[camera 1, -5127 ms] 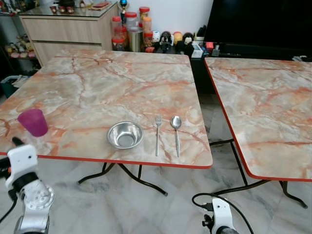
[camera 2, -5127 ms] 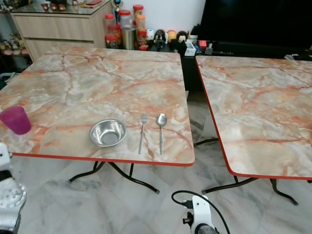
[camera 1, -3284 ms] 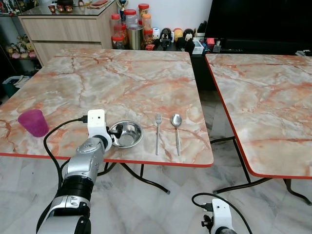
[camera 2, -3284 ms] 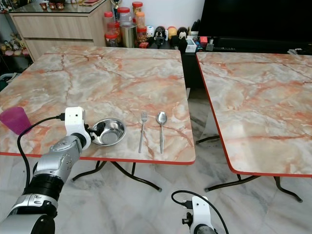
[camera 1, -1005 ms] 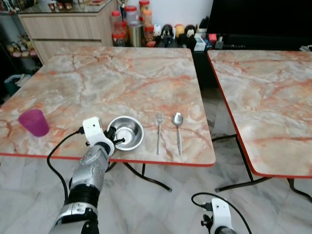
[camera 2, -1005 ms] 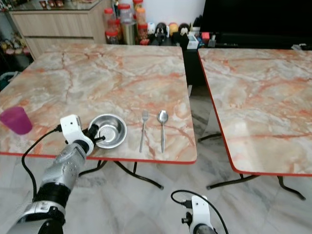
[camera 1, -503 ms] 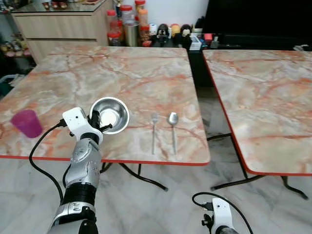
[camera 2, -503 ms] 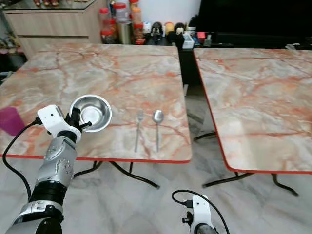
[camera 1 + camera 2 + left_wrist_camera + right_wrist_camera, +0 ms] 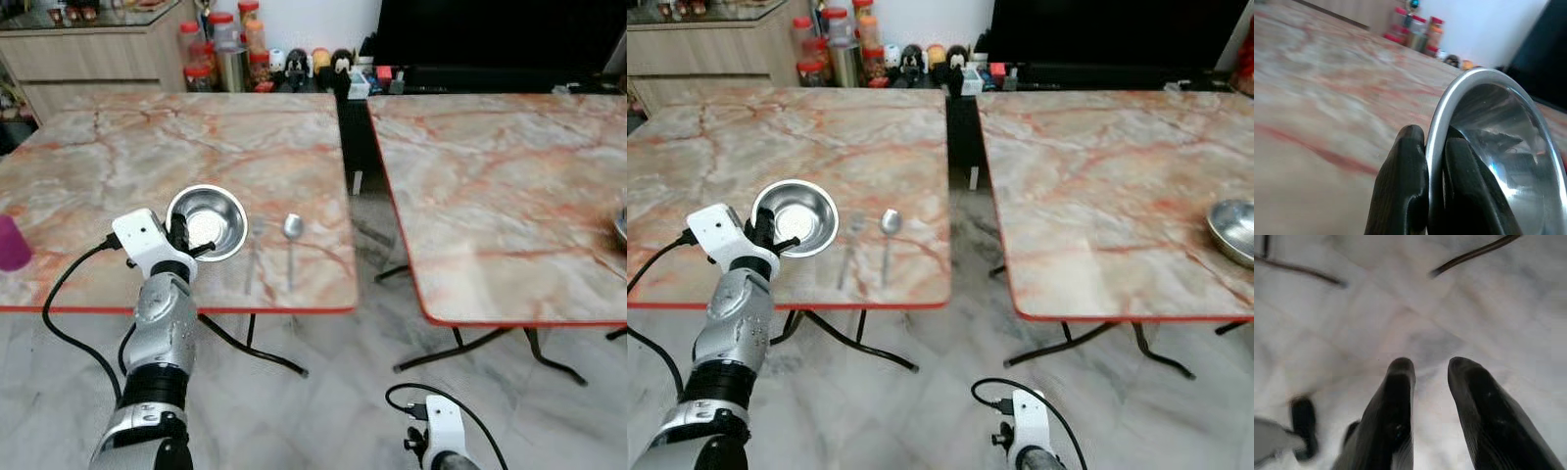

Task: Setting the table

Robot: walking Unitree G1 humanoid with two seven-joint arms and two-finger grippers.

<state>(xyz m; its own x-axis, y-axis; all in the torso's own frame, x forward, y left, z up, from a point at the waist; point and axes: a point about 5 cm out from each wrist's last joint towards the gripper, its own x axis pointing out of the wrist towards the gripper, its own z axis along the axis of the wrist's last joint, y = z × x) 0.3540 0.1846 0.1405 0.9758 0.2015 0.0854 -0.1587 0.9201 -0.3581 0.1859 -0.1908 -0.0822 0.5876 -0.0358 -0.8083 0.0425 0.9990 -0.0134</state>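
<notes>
- The bowl (image 9: 207,221) is round, shiny steel with a thin rolled rim and an empty, mirror-like inside; it is lifted off the table (image 9: 118,176) and tilted so its open side faces up and toward the camera.
- The left gripper (image 9: 184,240) pinches the bowl's rim at the near left side: in the left wrist view one black finger (image 9: 1400,191) lies outside the wall and the other inside, narrowed right down onto the metal.
- The right gripper (image 9: 1427,382) hangs low over the pale marble floor (image 9: 1400,308), its two fingers a small gap apart and touching nothing.
- Just to the right of the left gripper, on the table, lie one fork (image 9: 252,257) and one spoon (image 9: 291,240), side by side and blurred, handles toward the near edge.
- Far to the left of that gripper, at the picture's edge, stands one purple cup (image 9: 12,243).
- Two marble-patterned tables stand side by side; the second table (image 9: 490,186) is to the right, across a gap.
- A second steel bowl (image 9: 1234,230) rests near that table's right edge, so two bowls in all.
</notes>
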